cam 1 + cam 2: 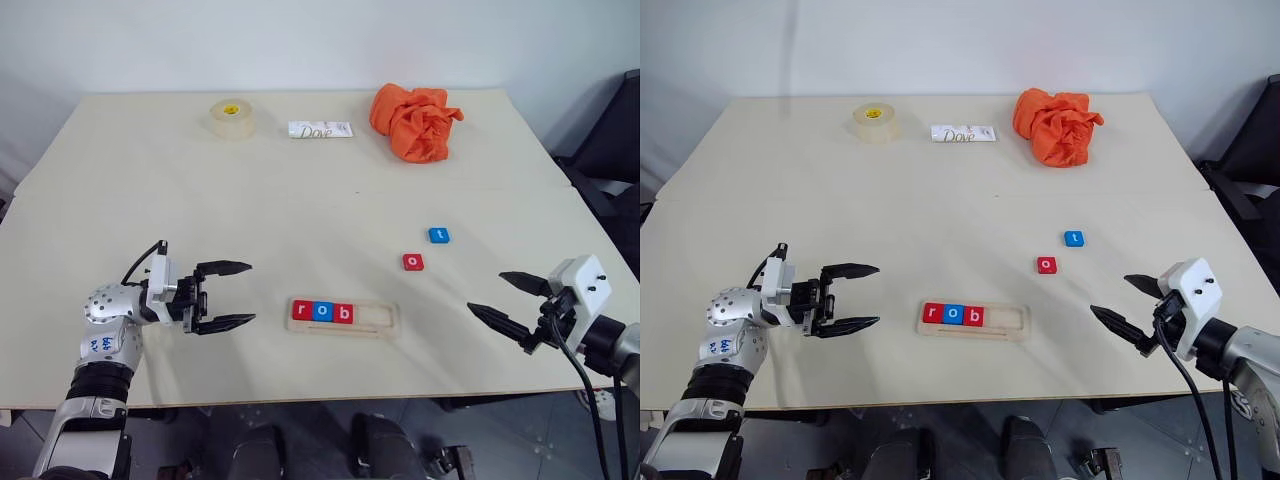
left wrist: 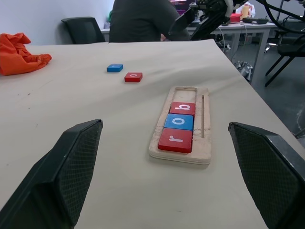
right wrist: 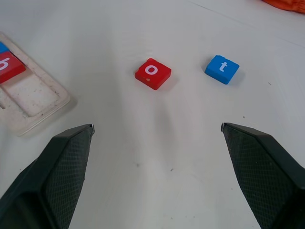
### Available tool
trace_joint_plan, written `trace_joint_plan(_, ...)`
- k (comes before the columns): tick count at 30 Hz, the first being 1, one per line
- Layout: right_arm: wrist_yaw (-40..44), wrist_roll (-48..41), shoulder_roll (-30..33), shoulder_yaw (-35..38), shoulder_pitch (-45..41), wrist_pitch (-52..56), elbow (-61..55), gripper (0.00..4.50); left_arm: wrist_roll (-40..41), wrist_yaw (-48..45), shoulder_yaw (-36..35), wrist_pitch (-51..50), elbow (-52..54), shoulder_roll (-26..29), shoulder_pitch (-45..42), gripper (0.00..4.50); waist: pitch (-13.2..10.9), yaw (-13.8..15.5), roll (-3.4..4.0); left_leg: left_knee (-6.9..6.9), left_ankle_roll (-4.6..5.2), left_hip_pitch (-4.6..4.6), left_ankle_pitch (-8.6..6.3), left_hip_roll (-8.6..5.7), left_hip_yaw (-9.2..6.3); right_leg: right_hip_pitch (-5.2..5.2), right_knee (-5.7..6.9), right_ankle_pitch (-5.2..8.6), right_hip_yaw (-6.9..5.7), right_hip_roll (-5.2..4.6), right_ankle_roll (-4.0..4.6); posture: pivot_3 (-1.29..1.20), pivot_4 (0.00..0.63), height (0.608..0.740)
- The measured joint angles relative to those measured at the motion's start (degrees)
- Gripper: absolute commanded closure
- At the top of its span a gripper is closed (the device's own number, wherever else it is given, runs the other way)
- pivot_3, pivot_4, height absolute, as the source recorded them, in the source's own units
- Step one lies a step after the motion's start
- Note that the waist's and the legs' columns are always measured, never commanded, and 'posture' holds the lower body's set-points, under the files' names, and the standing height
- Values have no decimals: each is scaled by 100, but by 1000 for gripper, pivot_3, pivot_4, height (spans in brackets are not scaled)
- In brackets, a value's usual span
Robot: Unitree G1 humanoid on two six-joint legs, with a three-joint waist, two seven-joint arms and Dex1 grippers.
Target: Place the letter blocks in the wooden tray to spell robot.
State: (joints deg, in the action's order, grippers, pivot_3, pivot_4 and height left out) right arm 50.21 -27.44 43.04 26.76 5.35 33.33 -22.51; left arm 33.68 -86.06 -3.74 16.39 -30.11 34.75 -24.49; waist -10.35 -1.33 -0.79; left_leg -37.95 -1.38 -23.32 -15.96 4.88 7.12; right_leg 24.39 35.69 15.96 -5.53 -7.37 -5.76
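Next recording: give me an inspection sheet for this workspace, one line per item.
Surface: pale table, a few small marks.
Job's things: wooden tray holds r, o, b tiles; red o tile and blue t tile loose beside each other on the table.
Clutter: tape roll, Dove packet, orange cloth along the far edge.
Hands: left hand open, empty; right hand open, empty.
Cables: black cable on the right arm.
Surroundings: person and desks in the left wrist view.

Red "o" block and blue "t" block apart beyond the wide-spread right tool; tray end beside.
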Motion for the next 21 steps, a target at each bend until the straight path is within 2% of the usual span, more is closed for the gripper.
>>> trace_joint_plan(3,-342,-151,-136,-192,-224,309,-220,34,0,0,5,6,-2,-9,-12,0,0,-21,0,0,-1,1,0,1,-2,0,3,0,0,1,0,0,150,740)
trace_joint_plan(10,-2142,-162,-1553,-1227,-1165,1095,-507,34,0,0,0,39,22,-64,-19,0,1,-21,-1,-1,-1,-2,2,1,-1,5,8,0,1,0,1,0,150,740)
trace_joint_plan(14,-2872,239,-1984,-1705,-1592,1097,-202,34,2,0,-21,39,90,-69,58,0,1,-13,-1,0,0,-4,1,-1,-1,5,5,0,1,0,1,0,150,740)
trace_joint_plan(21,-3608,942,-2408,-2301,-1987,1042,691,34,11,0,-48,21,285,-57,201,0,1,-27,-1,0,1,-7,1,0,0,9,7,1,1,1,1,0,150,740)
